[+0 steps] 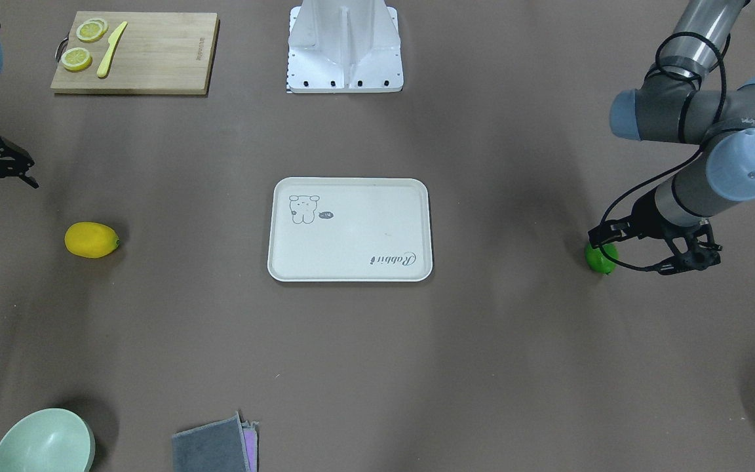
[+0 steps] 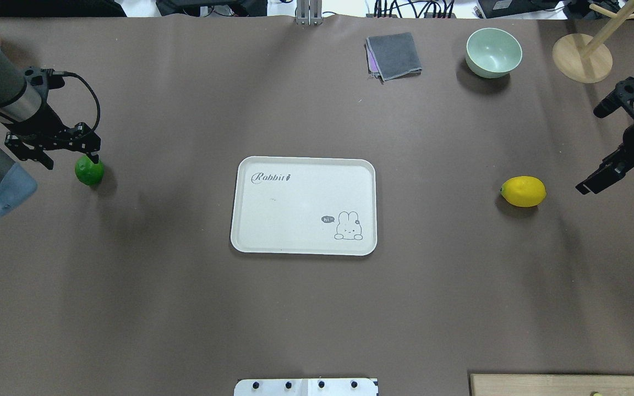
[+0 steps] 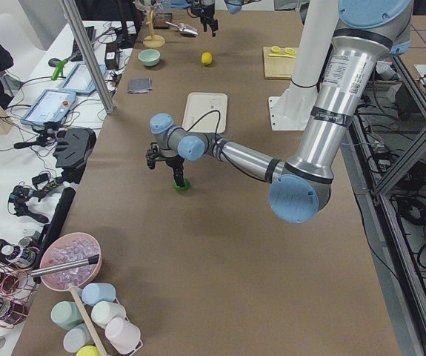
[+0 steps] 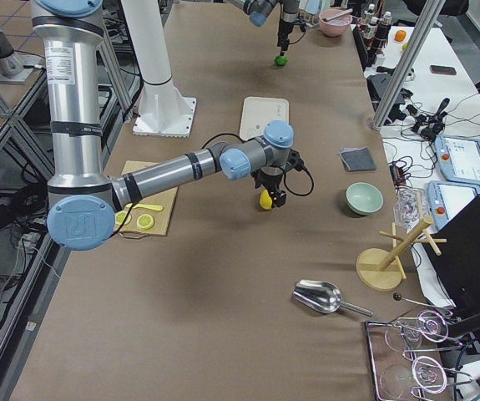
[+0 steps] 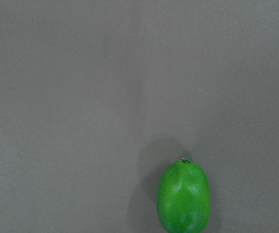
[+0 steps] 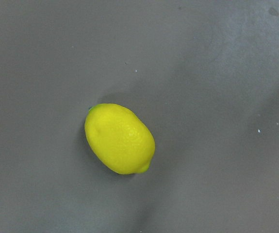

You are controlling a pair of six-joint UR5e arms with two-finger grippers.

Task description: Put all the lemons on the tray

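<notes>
Overhead exterior shows you the green lemon (image 2: 89, 170) near the table's left edge, just beside one fingertip of the left gripper (image 2: 72, 159), which is spread wide and empty (so off-centre, not between the fingers). The right gripper (image 2: 586, 153), also agape and empty, is near the yellow lemon (image 2: 523, 191) by the right edge. Two lemons, one tray (image 2: 295, 209) mid-table, neither on it.

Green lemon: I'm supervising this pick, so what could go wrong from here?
The bright green oval lemon appears to lie under one fingertip of the left gripper, not centred between the fingers, so a descent may knock it rolling. Its rounded skin could also slip from a pinch.
</notes>
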